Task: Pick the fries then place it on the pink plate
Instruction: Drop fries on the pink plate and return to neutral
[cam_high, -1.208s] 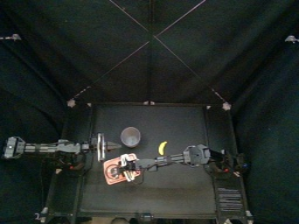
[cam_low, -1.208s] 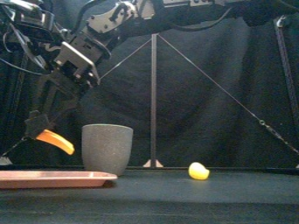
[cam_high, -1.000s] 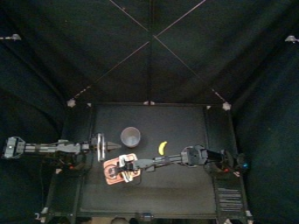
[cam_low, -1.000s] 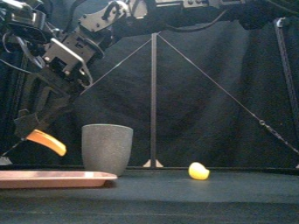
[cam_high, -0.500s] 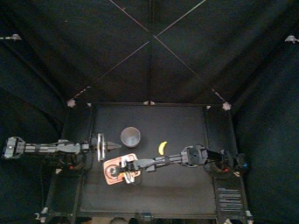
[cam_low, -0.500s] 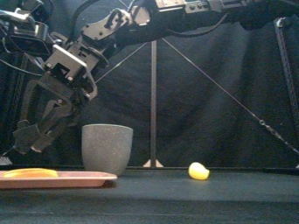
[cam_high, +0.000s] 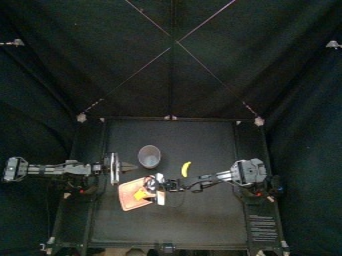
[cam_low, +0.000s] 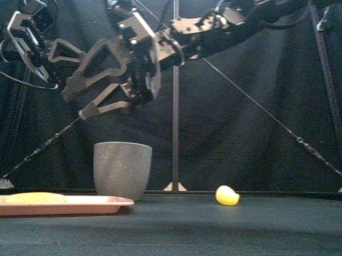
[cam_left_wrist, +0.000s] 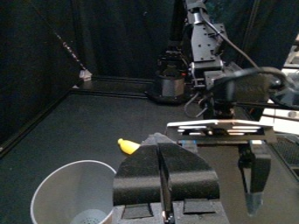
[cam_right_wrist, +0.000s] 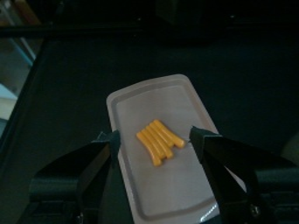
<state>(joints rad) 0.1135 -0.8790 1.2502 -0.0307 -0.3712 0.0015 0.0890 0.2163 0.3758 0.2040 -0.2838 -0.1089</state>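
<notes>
Your ridged orange fries (cam_right_wrist: 160, 142) lie on the flat pink tray (cam_right_wrist: 140, 188), near the black table's (cam_high: 201, 220) left edge. The right gripper (cam_right_wrist: 155, 137) hangs above, jaws apart.

Four cameras are watching my table (cam_high: 214, 215).
The top one is looking down from high above, far off, tilting toward the back curtain (cam_high: 171, 60). The front one is sitting at table height, gazing level and close past the pink tray (cam_low: 80, 205) and the grey cup (cam_low: 123, 168). My left wrist camera is facing over that cup toward the yellow toy (cam_left_wrist: 125, 145). My right wrist camera is peering down close onto the tray, which the top and front views are sharing too.
</notes>
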